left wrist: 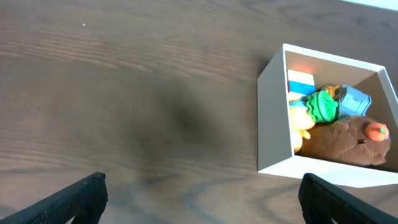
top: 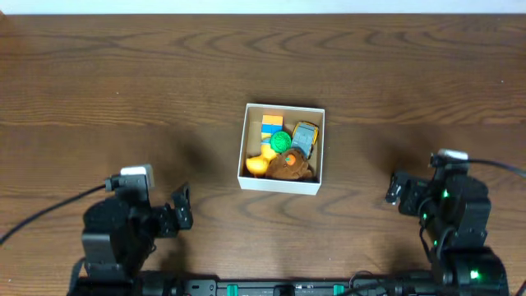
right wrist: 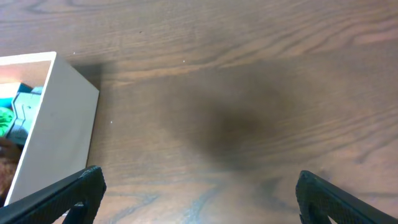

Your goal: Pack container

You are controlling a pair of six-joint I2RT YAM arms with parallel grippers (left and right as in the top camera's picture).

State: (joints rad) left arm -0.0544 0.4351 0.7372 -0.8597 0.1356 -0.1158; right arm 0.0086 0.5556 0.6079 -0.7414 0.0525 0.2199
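The container (top: pixel 282 185) is a small square white box at the table's middle. Inside lie several toys: a brown plush (top: pixel 289 168), a green ball (top: pixel 281 141), a yellow duck (top: pixel 258 164), an orange-and-blue block (top: pixel 272 126) and a grey-blue toy car (top: pixel 305 138). The left wrist view shows the box (left wrist: pixel 273 118) at its right with the brown plush (left wrist: pixel 339 142) in it. The right wrist view shows the box's wall (right wrist: pixel 59 134) at its left. My left gripper (left wrist: pixel 199 199) is open and empty, left of and nearer than the box. My right gripper (right wrist: pixel 196 196) is open and empty, right of the box.
The brown wooden table (top: pixel 123 90) spreads all round the box. Both arm bases stand at the near edge, the left one (top: pixel 123 234) and the right one (top: pixel 452 222). Black cables run off from each arm.
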